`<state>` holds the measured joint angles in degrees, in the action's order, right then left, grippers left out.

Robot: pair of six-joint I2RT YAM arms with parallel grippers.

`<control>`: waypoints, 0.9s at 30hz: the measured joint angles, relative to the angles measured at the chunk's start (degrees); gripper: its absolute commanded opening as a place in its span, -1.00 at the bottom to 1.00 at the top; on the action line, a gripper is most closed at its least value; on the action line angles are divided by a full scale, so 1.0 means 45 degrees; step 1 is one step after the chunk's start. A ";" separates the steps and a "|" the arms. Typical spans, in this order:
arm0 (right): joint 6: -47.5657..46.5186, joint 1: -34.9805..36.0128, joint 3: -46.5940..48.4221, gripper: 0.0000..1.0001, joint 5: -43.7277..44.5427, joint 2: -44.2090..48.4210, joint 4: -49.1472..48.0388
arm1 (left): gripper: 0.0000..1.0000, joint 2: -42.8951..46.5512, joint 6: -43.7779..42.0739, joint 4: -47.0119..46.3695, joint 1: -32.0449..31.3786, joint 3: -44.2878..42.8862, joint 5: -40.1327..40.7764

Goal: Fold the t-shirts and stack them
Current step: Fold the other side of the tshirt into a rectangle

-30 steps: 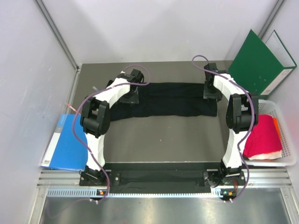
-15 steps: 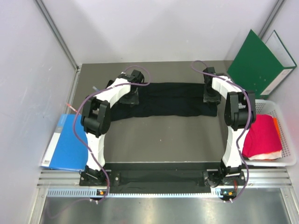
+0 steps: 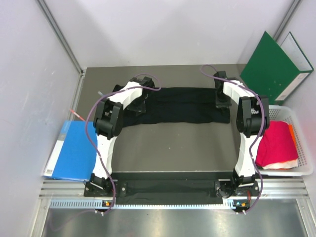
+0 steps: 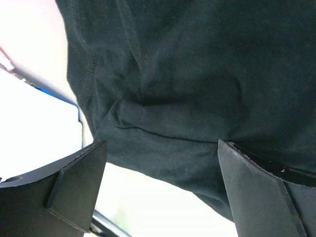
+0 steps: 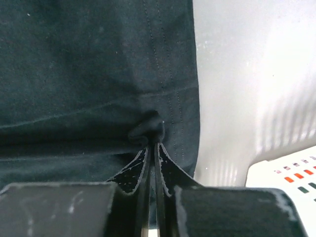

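A black t-shirt (image 3: 182, 104) lies as a long folded strip across the far half of the table. My right gripper (image 3: 222, 101) is at its right end. In the right wrist view that gripper (image 5: 153, 143) is shut on a small pinched-up fold of black cloth (image 5: 148, 129) near the hem. My left gripper (image 3: 139, 101) hovers over the strip's left end. The left wrist view shows it (image 4: 161, 148) wide open, with the shirt's edge (image 4: 197, 74) below and nothing between the fingers. A magenta-red t-shirt (image 3: 276, 143) lies folded in the basket, with white and orange cloth beside it.
A white basket (image 3: 303, 148) stands at the right edge of the table, and its corner shows in the right wrist view (image 5: 286, 173). A green folder (image 3: 274, 66) leans in the far right corner. A blue folder (image 3: 74, 150) lies at the left edge of the table.
My right gripper has shut on the black shirt's right end. My left arm has shifted slightly over the left end, its gripper still open.
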<state>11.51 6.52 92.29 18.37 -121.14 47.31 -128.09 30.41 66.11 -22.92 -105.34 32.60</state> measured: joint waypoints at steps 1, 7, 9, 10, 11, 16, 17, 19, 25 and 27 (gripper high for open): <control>-0.0029 -0.0005 0.0019 -1.00 0.0005 -0.0015 0.0010 | 0.96 -0.0141 0.0019 0.0121 0.0015 -0.0126 0.0058; -0.0214 -0.0005 0.0117 -1.00 0.0092 -0.0092 0.0097 | 0.96 -0.0525 0.0044 0.0563 0.0121 -0.0656 0.0364; -0.0214 -0.0005 0.0117 -1.00 0.0228 -0.0097 0.0102 | 0.96 -0.0602 0.0039 0.0680 0.0214 -0.0758 0.0398; -0.0214 -0.0005 0.0117 -1.00 0.0296 -0.0102 0.0097 | 0.96 -0.0607 0.0039 0.0699 0.0267 -0.0758 0.0398; -0.0209 -0.0005 0.0117 -1.00 0.0393 -0.0121 0.0092 | 0.96 -0.0607 0.0039 0.0724 0.0345 -0.0758 0.0398; -0.0204 -0.0005 0.0554 -1.00 0.1005 -0.0461 0.0340 | 0.96 -0.0792 -0.0092 0.0967 0.0879 -0.0981 0.0500; -0.0204 -0.0005 0.0661 -1.00 0.1078 -0.0539 0.0408 | 0.96 -0.0889 -0.0160 0.1064 0.0976 -0.1127 0.0520; -0.0219 -0.0005 0.1025 -1.00 0.1345 -0.0787 0.0602 | 0.96 -0.1103 -0.0311 0.1263 0.1098 -0.1443 0.0602; -0.0233 -0.0063 0.1642 -1.00 0.2249 -0.1214 0.0568 | 0.96 -0.1545 -0.0699 0.1700 0.1107 -0.2055 0.0826; -0.0228 -0.0102 0.1783 -1.00 0.2467 -0.1273 0.0559 | 0.96 -0.1632 -0.0772 0.1773 0.1107 -0.2157 0.0918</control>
<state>10.48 6.07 100.31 29.47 -126.87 49.82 -135.44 26.94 74.08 -17.93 -115.04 36.73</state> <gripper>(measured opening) 0.009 0.981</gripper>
